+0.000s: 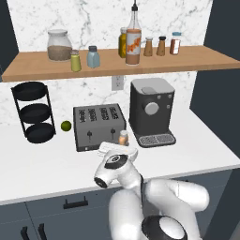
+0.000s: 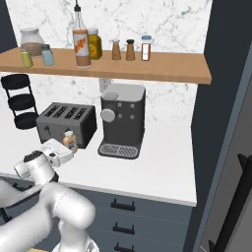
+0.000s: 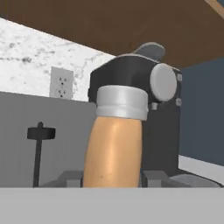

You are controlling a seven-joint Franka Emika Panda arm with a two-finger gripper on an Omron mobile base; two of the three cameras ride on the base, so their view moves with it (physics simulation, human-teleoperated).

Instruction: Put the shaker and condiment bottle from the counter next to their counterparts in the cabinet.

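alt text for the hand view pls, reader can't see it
Close-up of a peach-orange condiment bottle with a whitish cap, upright between the gripper fingers. Behind it stand a dark coffee machine, a grey toaster and a marble wall with an outlet.

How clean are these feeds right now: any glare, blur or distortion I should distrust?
Left base view: even, soft light, no glare, faint shadows under the toaster and coffee machine. Right base view: equally flat, shelf edges sharp. Hand view: the condiment bottle looms close between the gripper fingers, stretched by nearness, slightly soft.
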